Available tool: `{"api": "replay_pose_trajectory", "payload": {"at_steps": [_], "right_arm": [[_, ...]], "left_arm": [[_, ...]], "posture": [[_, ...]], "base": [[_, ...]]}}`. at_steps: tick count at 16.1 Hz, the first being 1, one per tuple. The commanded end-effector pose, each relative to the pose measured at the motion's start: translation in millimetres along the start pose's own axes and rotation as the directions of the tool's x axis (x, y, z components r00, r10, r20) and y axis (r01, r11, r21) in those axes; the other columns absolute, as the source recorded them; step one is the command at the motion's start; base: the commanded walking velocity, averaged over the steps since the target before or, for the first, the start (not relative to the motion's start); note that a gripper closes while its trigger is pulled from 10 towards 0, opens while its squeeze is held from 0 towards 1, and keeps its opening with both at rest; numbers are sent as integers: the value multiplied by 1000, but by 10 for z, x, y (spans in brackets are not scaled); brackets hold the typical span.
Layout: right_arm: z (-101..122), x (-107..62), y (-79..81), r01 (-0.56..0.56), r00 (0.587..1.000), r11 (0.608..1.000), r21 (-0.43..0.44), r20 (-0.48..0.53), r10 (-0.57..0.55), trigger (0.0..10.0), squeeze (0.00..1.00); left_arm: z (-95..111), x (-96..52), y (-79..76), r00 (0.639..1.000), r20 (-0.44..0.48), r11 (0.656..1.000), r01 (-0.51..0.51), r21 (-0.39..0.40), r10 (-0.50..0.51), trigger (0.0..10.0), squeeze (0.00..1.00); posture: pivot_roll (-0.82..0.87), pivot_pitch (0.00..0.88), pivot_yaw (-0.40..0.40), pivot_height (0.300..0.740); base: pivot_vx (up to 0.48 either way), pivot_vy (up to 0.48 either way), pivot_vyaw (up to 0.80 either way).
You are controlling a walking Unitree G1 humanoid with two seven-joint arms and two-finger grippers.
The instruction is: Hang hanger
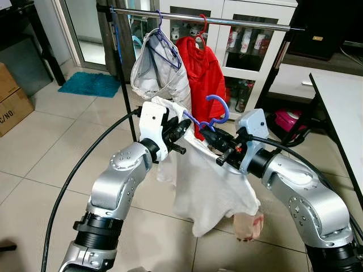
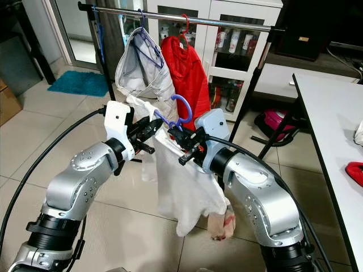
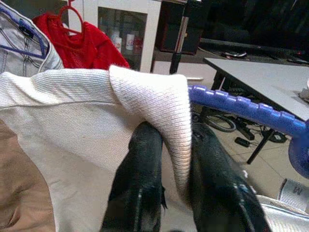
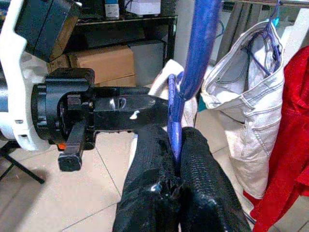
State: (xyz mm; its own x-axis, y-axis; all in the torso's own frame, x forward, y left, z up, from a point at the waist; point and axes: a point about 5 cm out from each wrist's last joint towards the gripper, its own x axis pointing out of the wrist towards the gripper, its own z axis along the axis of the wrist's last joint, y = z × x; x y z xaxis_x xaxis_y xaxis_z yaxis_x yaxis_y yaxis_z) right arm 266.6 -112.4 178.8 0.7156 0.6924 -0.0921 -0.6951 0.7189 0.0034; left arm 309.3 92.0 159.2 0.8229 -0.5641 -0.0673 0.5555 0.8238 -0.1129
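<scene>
A blue hanger (image 1: 218, 107) carrying a white knit top (image 1: 204, 181) is held up between my two grippers, below and in front of the metal rail (image 1: 238, 21). My left gripper (image 1: 180, 129) is shut on the top's folded shoulder (image 3: 159, 96), beside the hanger's arm (image 3: 241, 107). My right gripper (image 1: 209, 135) is shut on the hanger's neck (image 4: 175, 130), just under the hook. The hook points up and is not touching the rail. A white denim garment (image 1: 161, 68) and a red garment (image 1: 201, 71) hang on the rail.
A glass-door cabinet (image 1: 249, 39) stands behind the rail. A white table (image 1: 340, 102) runs along the right. The rail's black post (image 1: 122, 73), cardboard boxes (image 1: 11, 102) and a blue mat (image 1: 91, 84) are on the left. A black cable (image 1: 74, 175) loops by my left arm.
</scene>
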Motion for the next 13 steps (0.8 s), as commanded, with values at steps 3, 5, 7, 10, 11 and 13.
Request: {"api": "replay_pose_trajectory", "payload": {"at_steps": [3,5,7,10,11,13], "right_arm": [[79,22,-57,24,999,999,-28,25,-23,0,0],[69,25,-86,45,999,999,-30,17,-45,0,0],[64,19,-132,79,997,996,-28,12,-79,0,0],[57,20,-138,80,997,996,-27,8,-80,0,0],[50,20,-140,82,997,996,-29,2,-82,0,0],[2,12,-176,105,993,992,-65,-42,-108,0,0]], "left_arm": [[31,-24,7,1000,3,999,-15,32,15,0,0],[42,-29,-8,1000,6,1000,-5,28,5,0,0],[42,-49,-39,1000,10,1000,19,20,-19,0,0],[64,-96,28,1000,29,1000,-8,11,8,0,0],[86,-118,40,1000,28,1000,-2,26,1,0,0],[198,-179,-16,997,29,994,69,83,-72,0,0]], "posture": [[-126,0,-12,740],[-126,0,-12,740],[-127,0,-9,740],[-124,0,-12,740],[-124,0,-12,740],[-126,0,-12,740]], "base": [[0,0,0],[0,0,0],[0,0,0],[0,0,0],[0,0,0],[0,0,0]]}}
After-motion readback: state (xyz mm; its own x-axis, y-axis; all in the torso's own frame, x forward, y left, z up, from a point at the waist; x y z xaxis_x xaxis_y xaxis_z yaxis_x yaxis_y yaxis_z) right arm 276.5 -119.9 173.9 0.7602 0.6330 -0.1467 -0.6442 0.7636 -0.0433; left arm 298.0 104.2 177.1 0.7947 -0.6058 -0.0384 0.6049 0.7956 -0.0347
